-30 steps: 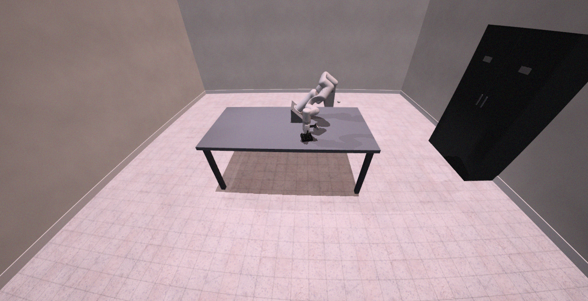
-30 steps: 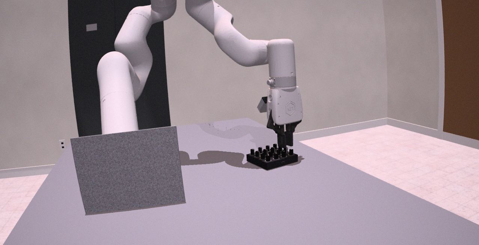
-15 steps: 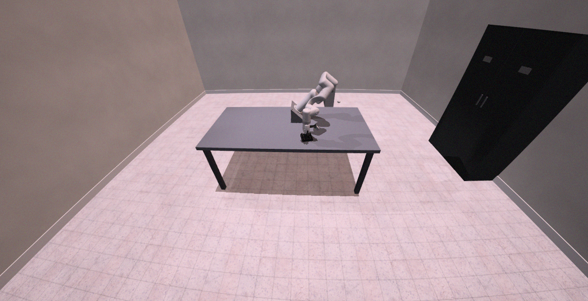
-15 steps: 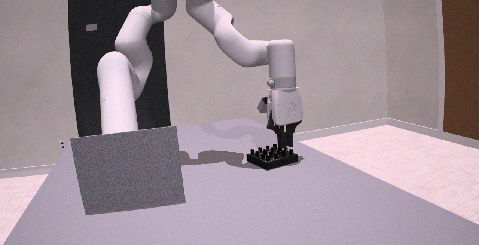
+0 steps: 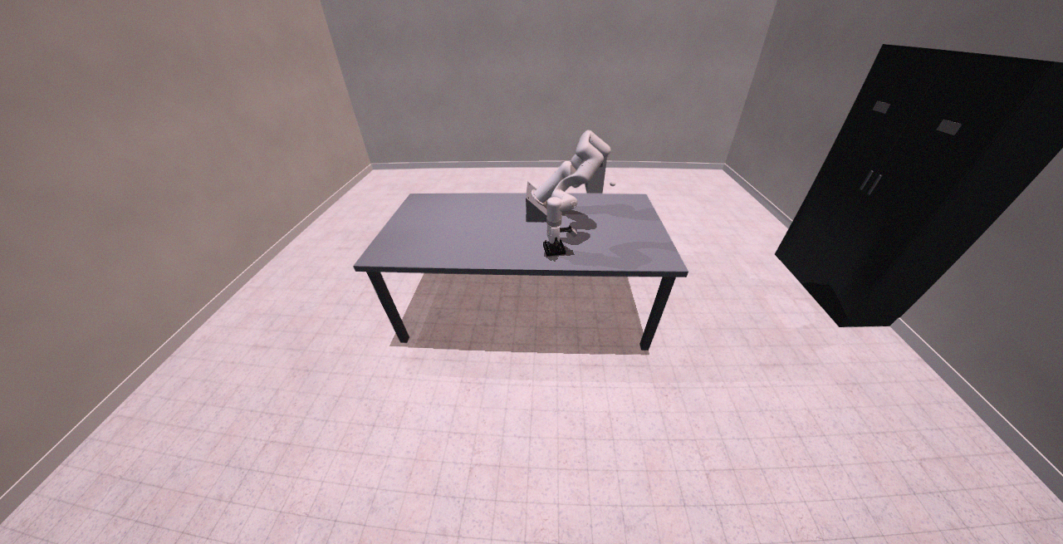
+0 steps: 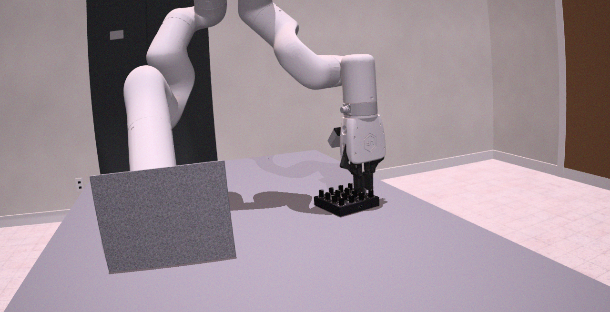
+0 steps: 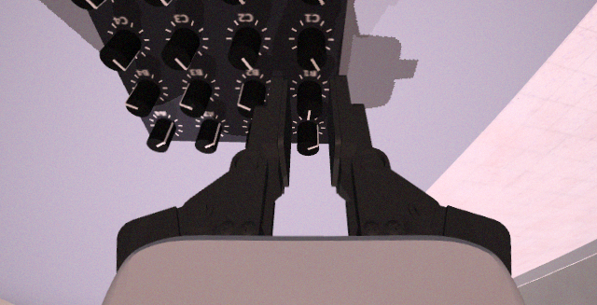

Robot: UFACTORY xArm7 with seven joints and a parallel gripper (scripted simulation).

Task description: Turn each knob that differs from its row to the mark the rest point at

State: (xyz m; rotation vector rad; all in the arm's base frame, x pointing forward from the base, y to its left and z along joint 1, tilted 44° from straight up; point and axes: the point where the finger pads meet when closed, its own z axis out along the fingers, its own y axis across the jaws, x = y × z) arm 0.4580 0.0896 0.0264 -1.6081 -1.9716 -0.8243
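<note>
The black knob box [image 6: 346,201] stands on the grey table near its edge; it also shows in the top view [image 5: 553,248]. In the wrist view the box [image 7: 219,53] shows rows of black knobs with white lines, the printed names upside down. My gripper [image 7: 309,100] points straight down, its two fingers straddling knob B1 [image 7: 309,97] with a narrow gap on each side. Knob A1 [image 7: 308,138] stands between the finger shafts, farther from the camera. B1's line points toward A1, while B2 [image 7: 251,96], B3 and B4 point off to the lower left. The gripper [image 6: 362,189] reaches down among the knobs. Knob A2 is hidden behind the left finger.
A grey speckled panel [image 6: 164,214] leans upright at the arm's base on the table. A black cabinet [image 5: 928,176] stands by the right wall. The table edge runs close to the box on the right in the wrist view.
</note>
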